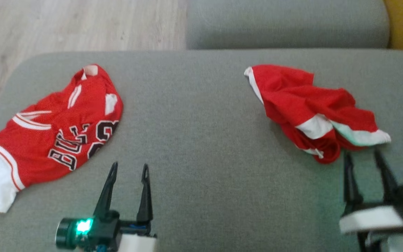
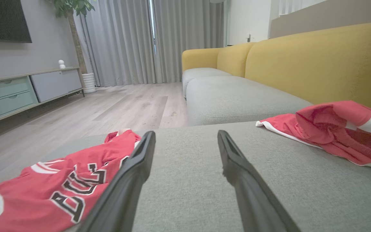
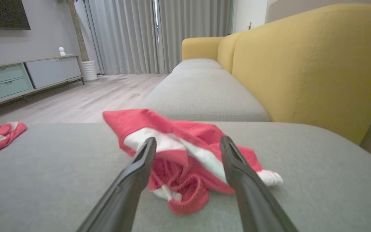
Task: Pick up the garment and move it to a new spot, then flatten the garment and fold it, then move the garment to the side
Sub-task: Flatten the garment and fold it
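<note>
Crumpled red-and-white mesh garment [image 1: 310, 108] is lying bunched on the right side of a wide grey fabric sofa cushion [image 1: 201, 140]. The right claw [image 1: 361, 154] is hovering just at the garment's near edge, its 2 dark fingers spread open and gripping nothing. Well apart, on the cushion's left side, a red basketball jersey with black lettering [image 1: 54, 133] is lying partly spread. The left claw [image 1: 129, 166] is pointing over bare cushion beside the jersey, also open and empty. A yellow sofa backrest [image 3: 317, 64] is rising behind the cushion.
</note>
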Robot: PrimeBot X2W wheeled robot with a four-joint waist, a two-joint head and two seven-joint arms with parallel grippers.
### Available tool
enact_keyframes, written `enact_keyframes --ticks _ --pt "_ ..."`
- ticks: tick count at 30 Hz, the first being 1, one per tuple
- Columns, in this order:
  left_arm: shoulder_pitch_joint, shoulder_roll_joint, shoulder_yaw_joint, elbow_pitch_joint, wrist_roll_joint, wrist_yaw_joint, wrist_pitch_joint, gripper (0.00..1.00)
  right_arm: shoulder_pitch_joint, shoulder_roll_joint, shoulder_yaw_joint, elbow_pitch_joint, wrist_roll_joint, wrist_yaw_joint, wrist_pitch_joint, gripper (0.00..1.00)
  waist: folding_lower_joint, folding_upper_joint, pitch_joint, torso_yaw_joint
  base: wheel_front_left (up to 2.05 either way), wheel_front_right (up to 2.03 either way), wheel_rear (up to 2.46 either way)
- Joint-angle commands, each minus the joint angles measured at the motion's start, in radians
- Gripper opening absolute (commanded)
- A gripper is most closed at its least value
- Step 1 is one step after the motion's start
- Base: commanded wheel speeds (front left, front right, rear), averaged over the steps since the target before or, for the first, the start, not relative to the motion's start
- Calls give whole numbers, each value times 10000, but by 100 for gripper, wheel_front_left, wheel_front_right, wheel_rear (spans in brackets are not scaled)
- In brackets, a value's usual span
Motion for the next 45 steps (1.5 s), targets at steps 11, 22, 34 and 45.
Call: enact_keyframes --ticks 11,22,34,45 --pt "-1828 -66 -529 -91 -56 226 -63 100 -4060 -717 -2342 3294 -1381 -7 139 100 1 0 2154 -259 0 0 0" --pt "-2372 -66 -833 133 -91 214 -63 100 -6052 -1200 -3372 6353 -1843 -7 1557 100 1 0 2720 -198 0 0 0" --pt "-2172 -66 -950 338 -347 441 -63 100 -6617 -919 -1099 5698 -1553 -7 892 0 1 0 1604 -5 0 0 0" --pt "-1686 -66 -973 2 -677 533 -63 100 -7500 -84 2924 1932 607 -7 1977 0 1 0 475 383 0 0 0"
